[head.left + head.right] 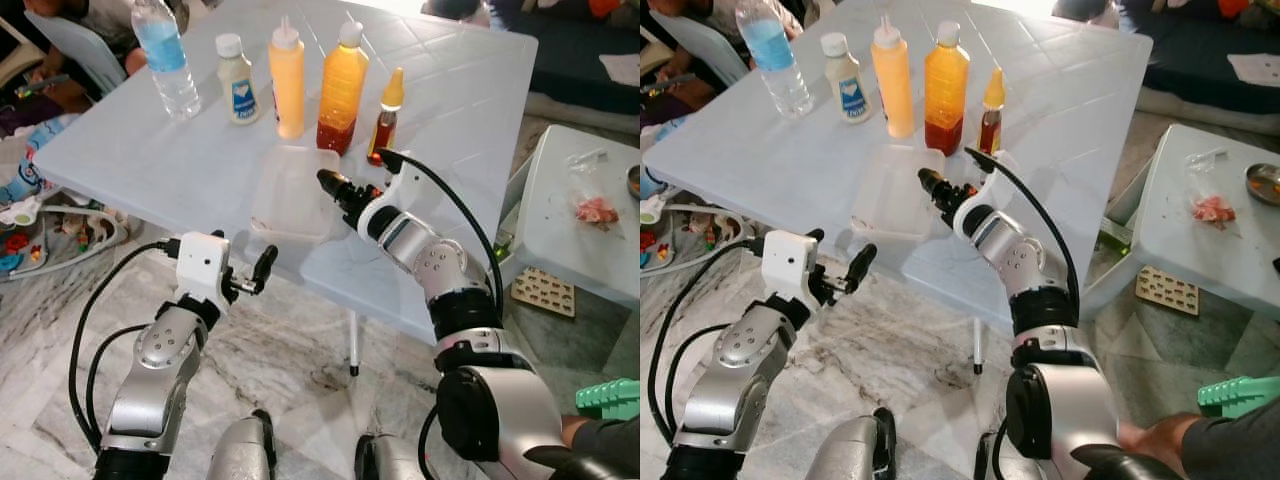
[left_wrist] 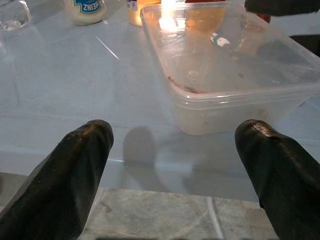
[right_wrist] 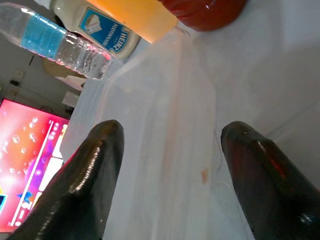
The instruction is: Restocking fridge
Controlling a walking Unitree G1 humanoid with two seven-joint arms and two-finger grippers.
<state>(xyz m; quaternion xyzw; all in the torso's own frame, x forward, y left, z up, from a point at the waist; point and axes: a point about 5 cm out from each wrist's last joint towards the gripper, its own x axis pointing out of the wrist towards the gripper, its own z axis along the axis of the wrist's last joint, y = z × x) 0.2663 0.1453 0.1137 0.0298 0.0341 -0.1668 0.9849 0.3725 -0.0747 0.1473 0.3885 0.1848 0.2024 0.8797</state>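
Left arm: bent at the elbow and raised from below the table edge, forearm pointing up and forward toward the table (image 1: 470, 110).
Left gripper (image 1: 262, 268): held just off the near edge of the table, just above the tabletop's level, fingers spread apart with nothing between them; in its wrist view the two black fingers (image 2: 70, 175) frame the table edge.
Clear tub (image 1: 290, 195): an open plastic container on the table, just ahead of the left gripper and slightly to its right, near the table's front edge; a reddish smear shows on its inside.
Water bottle (image 1: 165, 55): well beyond the left gripper, at the far left of the row, upright with a blue label.
Mayonnaise jar (image 1: 237, 82): next in the row, white cap, upright.
Yellow squeeze bottle (image 1: 287, 80): upright, right of the jar, behind the tub.
Orange sauce bottle (image 1: 341, 88): upright, just beyond the right gripper, red layer at its base.
Small sauce bottle (image 1: 385, 118): upright, yellow cap, just behind the right wrist.
Right arm: reaches forward over the table, elbow low, forearm angled up and left.
Right gripper (image 1: 332, 185): at the right rim of the tub, fingers parted and holding nothing; its wrist view looks into the tub (image 3: 165, 135) between the two fingers.
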